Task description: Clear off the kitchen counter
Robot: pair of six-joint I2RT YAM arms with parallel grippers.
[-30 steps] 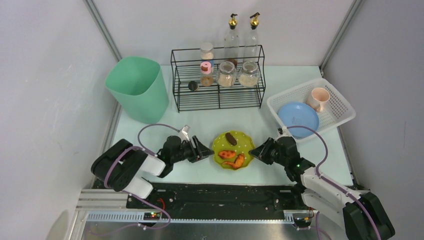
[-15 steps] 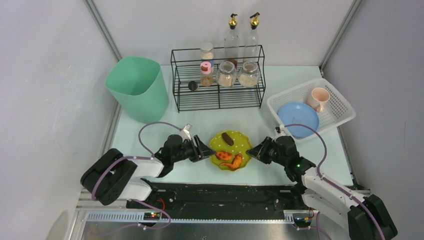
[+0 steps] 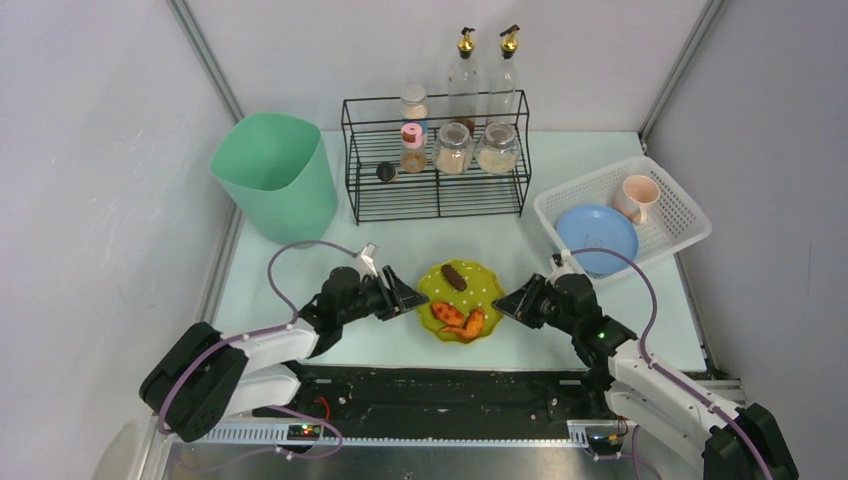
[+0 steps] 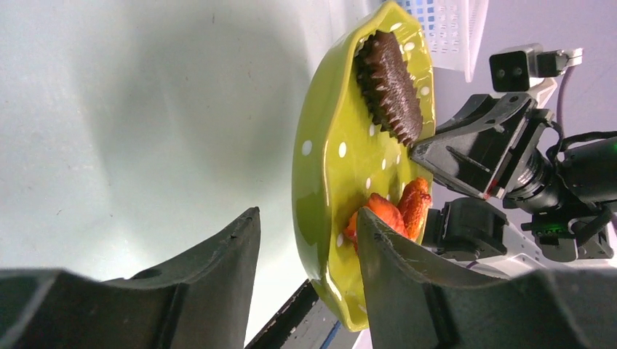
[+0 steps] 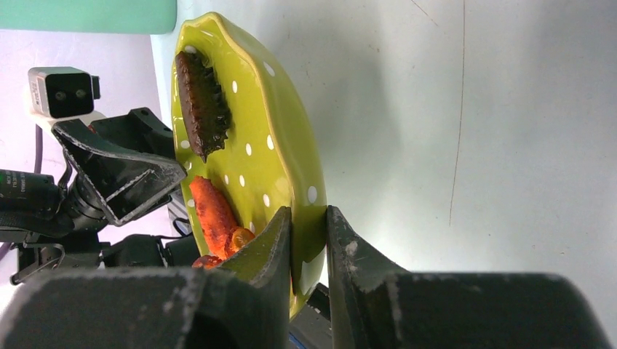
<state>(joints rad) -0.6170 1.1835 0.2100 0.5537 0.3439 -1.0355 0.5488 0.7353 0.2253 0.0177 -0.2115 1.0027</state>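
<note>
A yellow-green dotted plate (image 3: pixel 478 288) sits over the pale kitchen counter (image 3: pixel 400 245), carrying a dark brown piece (image 3: pixel 455 277) and orange pieces (image 3: pixel 456 318). My right gripper (image 3: pixel 506 304) is shut on the plate's right rim; the right wrist view shows both fingers (image 5: pixel 273 243) pinching the rim of the plate (image 5: pixel 291 171). My left gripper (image 3: pixel 406 297) is open at the plate's left rim. In the left wrist view its fingers (image 4: pixel 233 254) straddle the edge of the plate (image 4: pixel 327 167), with a gap on the outer side. The plate looks slightly raised off the counter.
A mint bin (image 3: pixel 275 178) stands back left. A black wire rack (image 3: pixel 435 195) with jars is behind the plate, with two oil bottles (image 3: pixel 465 75) behind it. A white basket (image 3: pixel 680 215) at right holds a blue plate (image 3: pixel 596 235) and a pink cup (image 3: pixel 638 197).
The plate has risen a little, held by the right gripper. The left arm has risen a little and its open fingers are still at the plate's left rim.
</note>
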